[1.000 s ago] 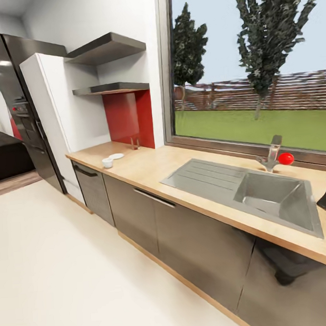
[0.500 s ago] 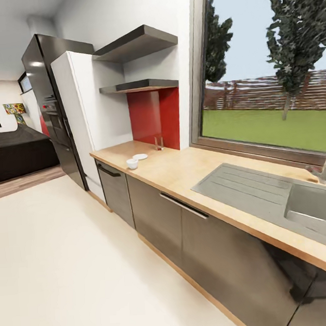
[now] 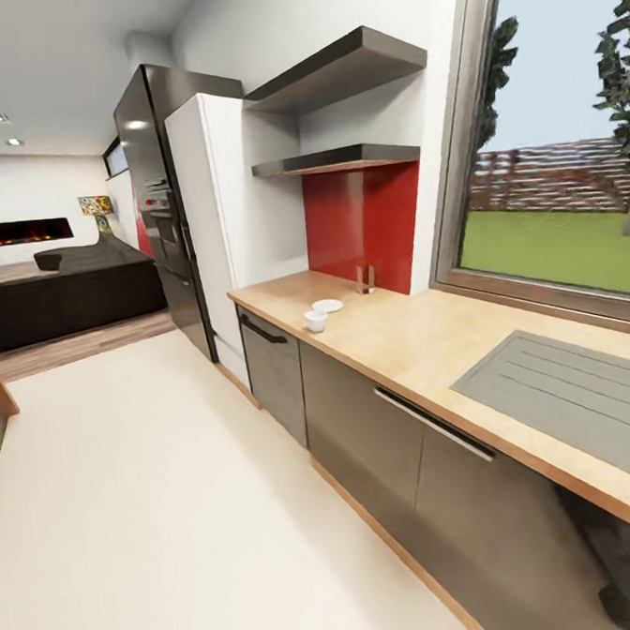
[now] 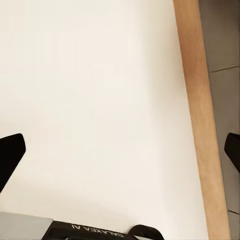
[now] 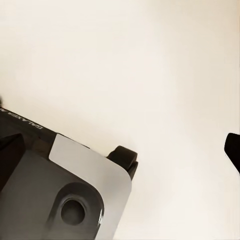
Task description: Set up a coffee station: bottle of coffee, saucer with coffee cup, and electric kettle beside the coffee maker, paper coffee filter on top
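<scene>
The left gripper (image 4: 120, 150) hangs with its black fingers (image 4: 10, 155) spread wide and empty above the pale cream floor (image 4: 95, 90), beside a light-wood plinth strip (image 4: 200, 110); the right gripper (image 5: 120, 150) is likewise parted over bare floor. On the long light-wood kitchen countertop (image 3: 420, 331), the small white coffee cup (image 3: 315, 321) stands just beside the flat white saucer (image 3: 328, 306), near the red backsplash panel (image 3: 364, 213) under two dark wall shelves (image 3: 337, 158).
</scene>
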Tool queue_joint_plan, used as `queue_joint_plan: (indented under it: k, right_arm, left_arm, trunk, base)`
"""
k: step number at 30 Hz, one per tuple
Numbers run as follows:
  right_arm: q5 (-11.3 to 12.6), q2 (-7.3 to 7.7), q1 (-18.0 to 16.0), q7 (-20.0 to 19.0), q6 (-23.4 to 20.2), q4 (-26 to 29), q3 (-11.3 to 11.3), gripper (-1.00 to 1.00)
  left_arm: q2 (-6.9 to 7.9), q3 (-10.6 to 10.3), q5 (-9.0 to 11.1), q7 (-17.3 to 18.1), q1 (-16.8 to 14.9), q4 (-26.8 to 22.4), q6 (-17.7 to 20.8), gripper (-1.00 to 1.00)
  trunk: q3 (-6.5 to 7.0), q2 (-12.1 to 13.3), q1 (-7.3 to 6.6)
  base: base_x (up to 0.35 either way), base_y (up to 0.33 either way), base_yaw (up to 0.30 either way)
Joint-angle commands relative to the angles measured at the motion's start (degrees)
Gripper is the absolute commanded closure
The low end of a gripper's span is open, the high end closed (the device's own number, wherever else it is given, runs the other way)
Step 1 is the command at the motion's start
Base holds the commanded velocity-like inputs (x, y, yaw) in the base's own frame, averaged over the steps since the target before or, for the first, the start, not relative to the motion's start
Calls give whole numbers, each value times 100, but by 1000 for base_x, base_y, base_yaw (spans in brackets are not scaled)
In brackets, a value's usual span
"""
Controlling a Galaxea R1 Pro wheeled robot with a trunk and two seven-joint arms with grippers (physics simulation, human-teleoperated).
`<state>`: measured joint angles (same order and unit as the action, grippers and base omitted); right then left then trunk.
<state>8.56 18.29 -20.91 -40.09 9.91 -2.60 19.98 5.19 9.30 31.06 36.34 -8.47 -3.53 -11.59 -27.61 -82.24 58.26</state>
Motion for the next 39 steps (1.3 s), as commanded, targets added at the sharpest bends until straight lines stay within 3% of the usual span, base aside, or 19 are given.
queue_joint_plan:
  k: [1,39]
  right_arm:
    - [58,-1,-9,-25,38,-23,50,-100]
    - [58,-1,-9,-34,29,-24,50,-100]
  left_arm:
    - [0,46,-39,22,-6,10,-19,-100]
    - [0,46,-39,22,-6,1,-19,-100]
  trunk:
    - [-6,-3,3]
    - [-6,-3,3]
  base:
    - [259,196,252]
    - [264,199,20]
